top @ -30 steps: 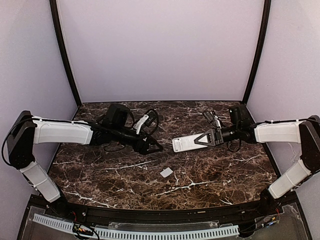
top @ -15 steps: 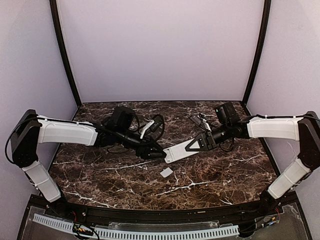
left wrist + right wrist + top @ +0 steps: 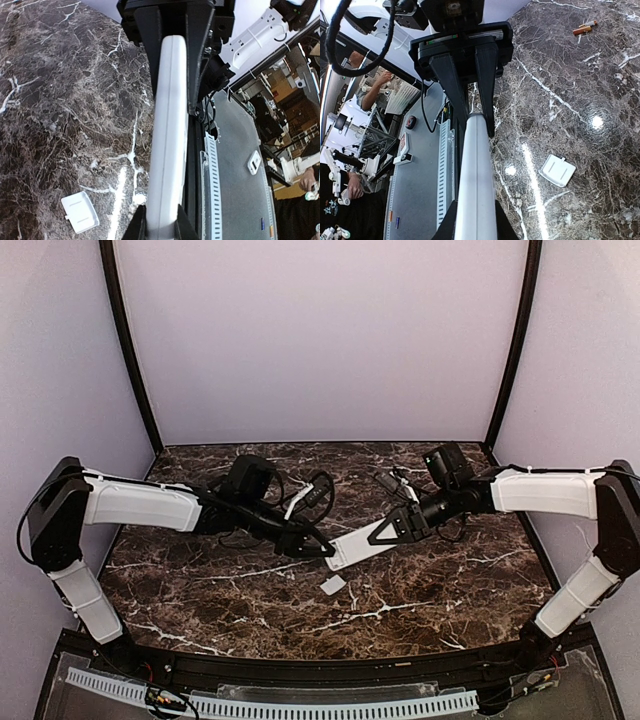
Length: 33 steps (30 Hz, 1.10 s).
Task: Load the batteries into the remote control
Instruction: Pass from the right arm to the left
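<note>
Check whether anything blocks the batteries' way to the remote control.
Nothing visible lies between the batteries and the remote control; only bare marble. The white square piece lies flat, clear of both. But left gripper and right gripper both clamp the remote, so neither is free.

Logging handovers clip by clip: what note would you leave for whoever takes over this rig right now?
Left gripper: shut on one end of the remote control.
Right gripper: shut on its other end.
Batteries: loose on the table, apart from the remote.
Small white square piece: on the table below the remote.
Done: remote gripped.
Left: fetch and insert the batteries.
</note>
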Tool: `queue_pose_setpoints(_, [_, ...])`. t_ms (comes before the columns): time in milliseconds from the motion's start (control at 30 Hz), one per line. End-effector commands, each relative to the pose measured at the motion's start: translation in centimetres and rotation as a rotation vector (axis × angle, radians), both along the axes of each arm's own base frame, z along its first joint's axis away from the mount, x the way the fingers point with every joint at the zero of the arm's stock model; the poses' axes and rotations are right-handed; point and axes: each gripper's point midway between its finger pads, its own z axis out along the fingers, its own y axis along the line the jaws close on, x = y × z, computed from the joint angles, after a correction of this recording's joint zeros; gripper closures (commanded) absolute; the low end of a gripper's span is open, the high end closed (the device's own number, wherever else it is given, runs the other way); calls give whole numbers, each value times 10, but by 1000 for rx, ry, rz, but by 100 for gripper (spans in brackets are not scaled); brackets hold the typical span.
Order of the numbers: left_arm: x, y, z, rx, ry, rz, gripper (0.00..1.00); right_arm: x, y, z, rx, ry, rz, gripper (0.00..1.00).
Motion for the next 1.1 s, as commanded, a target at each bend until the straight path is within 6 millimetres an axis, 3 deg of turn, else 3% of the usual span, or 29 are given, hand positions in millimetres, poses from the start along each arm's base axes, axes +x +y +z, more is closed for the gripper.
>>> queue_pose_setpoints(0, [0,-8,15,-51,-6,-16,99,3,5,13,23,-33,10,90])
queue_pose_setpoints(233, [8,-7,18,-78,-34,48,100,15,-2,27,37,-76,-57,47])
queue_pose_setpoints(367, [16,-8,23,-121,-32,101,100,31,-18,37,117,-64,-157,28])
queue_pose_setpoints(433, [21,-7,27,-145,-41,133,100,37,-21,50,190,-76,-196,26])
queue_pose_setpoints(767, [42,-3,56,-247,-85,265,100,50,-12,52,284,-61,-376,26])
queue_pose_setpoints(1067, [50,-6,70,-364,-42,311,100,54,13,63,394,-43,-361,40])
